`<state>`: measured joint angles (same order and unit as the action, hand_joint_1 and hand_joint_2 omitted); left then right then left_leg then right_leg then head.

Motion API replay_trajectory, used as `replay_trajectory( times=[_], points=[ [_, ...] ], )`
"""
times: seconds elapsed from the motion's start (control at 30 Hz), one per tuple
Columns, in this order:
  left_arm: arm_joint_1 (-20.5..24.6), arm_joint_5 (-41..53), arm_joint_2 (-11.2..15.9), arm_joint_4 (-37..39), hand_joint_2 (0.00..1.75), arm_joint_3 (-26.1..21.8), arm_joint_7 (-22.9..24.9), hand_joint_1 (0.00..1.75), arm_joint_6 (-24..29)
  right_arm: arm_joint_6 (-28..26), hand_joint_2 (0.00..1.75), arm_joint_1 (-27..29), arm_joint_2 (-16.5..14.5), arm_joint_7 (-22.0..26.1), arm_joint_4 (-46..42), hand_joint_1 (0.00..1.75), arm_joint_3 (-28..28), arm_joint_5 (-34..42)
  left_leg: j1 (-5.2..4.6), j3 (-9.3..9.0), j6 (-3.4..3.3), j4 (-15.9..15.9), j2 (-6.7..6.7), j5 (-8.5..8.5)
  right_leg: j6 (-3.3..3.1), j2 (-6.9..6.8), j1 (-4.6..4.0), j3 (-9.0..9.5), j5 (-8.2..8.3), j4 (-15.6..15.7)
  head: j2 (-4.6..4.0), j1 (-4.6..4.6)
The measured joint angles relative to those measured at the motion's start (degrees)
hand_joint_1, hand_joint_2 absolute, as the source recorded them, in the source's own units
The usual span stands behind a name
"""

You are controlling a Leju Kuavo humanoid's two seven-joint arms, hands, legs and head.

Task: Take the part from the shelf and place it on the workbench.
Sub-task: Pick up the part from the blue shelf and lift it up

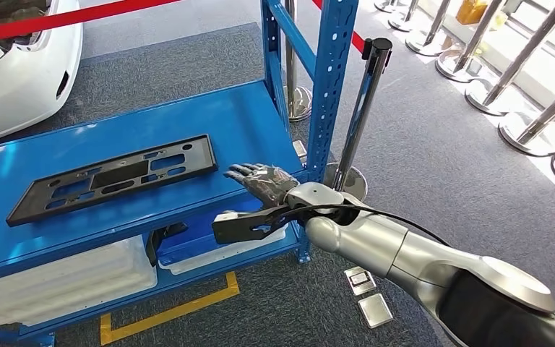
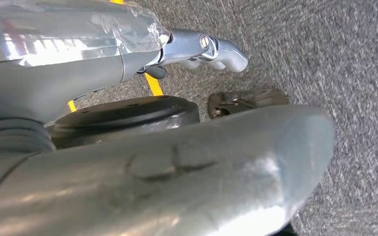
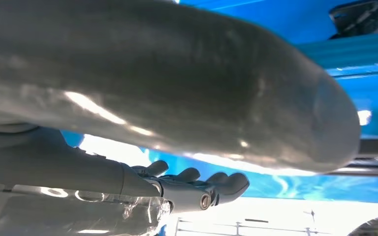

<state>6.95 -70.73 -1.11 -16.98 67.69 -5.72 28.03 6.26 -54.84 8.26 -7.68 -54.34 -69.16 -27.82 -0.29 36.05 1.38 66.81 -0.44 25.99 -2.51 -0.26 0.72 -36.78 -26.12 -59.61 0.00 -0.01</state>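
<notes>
The part (image 1: 112,177) is a long flat black plastic frame with cut-outs, lying on the blue shelf (image 1: 246,123) deck, slightly askew. My right hand (image 1: 261,181) hovers at the deck's front right corner, just right of the part's near end, fingers spread and holding nothing. The right wrist view has its thick thumb (image 3: 177,88) across the picture, its fingers (image 3: 197,181) stretched out over the blue deck, and a corner of the part (image 3: 364,14). My left hand (image 2: 211,49) hangs beside my body over grey carpet, gripping nothing.
A blue upright post (image 1: 329,79) stands just behind my right hand, with a silver stanchion (image 1: 361,108) beside it. White trays (image 1: 58,278) fill the lower shelf. A white car (image 1: 14,65), red rope, more stanchions (image 1: 477,43), yellow floor tape (image 1: 166,311) and metal floor plates (image 1: 368,296) surround the shelf.
</notes>
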Motion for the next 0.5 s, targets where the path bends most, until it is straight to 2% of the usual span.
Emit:
replay_trajectory(
  times=[0.03,0.07,0.1,0.13,0.2,0.23,0.27,0.3,0.33,0.43,0.5],
  points=[
    [-0.02,0.06,0.0,0.0,0.0,0.0,0.01,0.0,0.03,0.2,0.0,-0.05,-0.12,0.26,0.04,0.0,-0.02,0.13,0.37,1.82,0.36,3.59,0.01,1.52,-0.08,-0.07,0.03,0.07,-0.05,0.01,0.0,-0.43],
    [-0.05,0.17,0.0,0.0,0.0,0.0,0.02,0.0,0.05,0.44,0.0,-0.06,-0.22,0.56,0.08,0.0,-0.08,0.22,0.76,3.43,0.69,6.51,0.02,2.36,-0.1,-0.1,0.06,0.1,-0.09,0.0,0.0,-0.67],
    [-0.09,0.31,0.0,0.0,0.0,0.0,0.04,0.0,0.08,0.71,0.0,-0.06,-0.3,0.88,0.12,0.0,-0.16,0.31,1.12,4.37,0.99,7.91,0.05,2.27,-0.08,-0.13,0.12,0.14,-0.14,-0.01,0.0,-0.82],
    [-0.13,0.46,0.0,0.0,0.0,0.0,0.08,0.0,0.11,1.01,0.0,-0.07,-0.43,1.21,0.15,0.0,-0.26,0.42,1.44,4.26,1.27,7.11,0.09,1.04,0.0,-0.14,0.24,0.2,-0.19,-0.04,0.0,-0.96],
    [-0.12,0.85,0.0,0.0,0.0,0.0,0.15,0.0,0.19,1.67,0.0,-0.16,-0.89,1.93,0.17,0.0,-0.41,0.97,1.99,1.55,1.77,0.42,0.2,-3.15,0.37,-0.13,0.55,0.4,-0.39,-0.14,0.0,-1.22],
    [-0.09,1.08,-0.01,0.0,0.0,0.0,0.19,0.0,0.22,2.02,0.0,-0.26,-1.24,2.31,0.18,0.0,-0.45,1.44,2.0,0.03,1.9,-3.26,0.23,-4.7,0.69,-0.08,0.62,0.45,-0.5,-0.26,0.0,-1.53],
    [-0.06,1.35,-0.01,0.0,0.0,0.0,0.23,0.0,0.23,2.37,0.0,-0.41,-1.64,2.68,0.2,0.0,-0.5,1.99,1.93,-0.95,1.78,-5.76,0.21,-5.54,1.07,-0.05,0.63,0.44,-0.52,-0.31,0.0,-1.75],
    [-0.05,1.59,-0.02,-0.01,0.0,0.0,0.29,0.0,0.25,2.64,0.0,-0.56,-2.04,3.04,0.24,0.0,-0.57,2.55,1.87,-1.4,1.55,-7.14,0.15,-5.78,1.42,0.0,0.54,0.36,-0.62,-0.4,0.0,-1.89],
    [-0.04,1.85,-0.05,-0.01,0.0,0.01,0.37,0.0,0.29,2.83,0.0,-0.7,-2.43,3.38,0.31,0.0,-0.68,3.04,1.74,-1.46,1.28,-7.46,0.02,-5.72,1.27,0.07,0.46,0.3,-0.69,-0.43,0.0,-1.87],
    [-0.09,2.42,-0.13,-0.04,0.0,0.03,0.73,0.0,0.6,2.98,0.0,-1.07,-3.62,4.13,0.7,0.0,-1.08,3.85,1.67,-1.49,0.85,-7.68,-0.36,-5.93,-0.09,0.04,0.33,0.49,-0.59,-0.13,0.0,-0.99],
    [-0.09,2.51,-0.13,-0.04,0.0,0.04,0.94,0.0,0.71,2.97,0.0,-1.39,-4.4,4.31,1.04,0.0,-1.33,3.97,1.59,-1.49,0.6,-7.69,-0.49,-5.97,0.04,-0.03,0.31,0.75,-0.35,0.28,0.0,-0.36]
  ],
)
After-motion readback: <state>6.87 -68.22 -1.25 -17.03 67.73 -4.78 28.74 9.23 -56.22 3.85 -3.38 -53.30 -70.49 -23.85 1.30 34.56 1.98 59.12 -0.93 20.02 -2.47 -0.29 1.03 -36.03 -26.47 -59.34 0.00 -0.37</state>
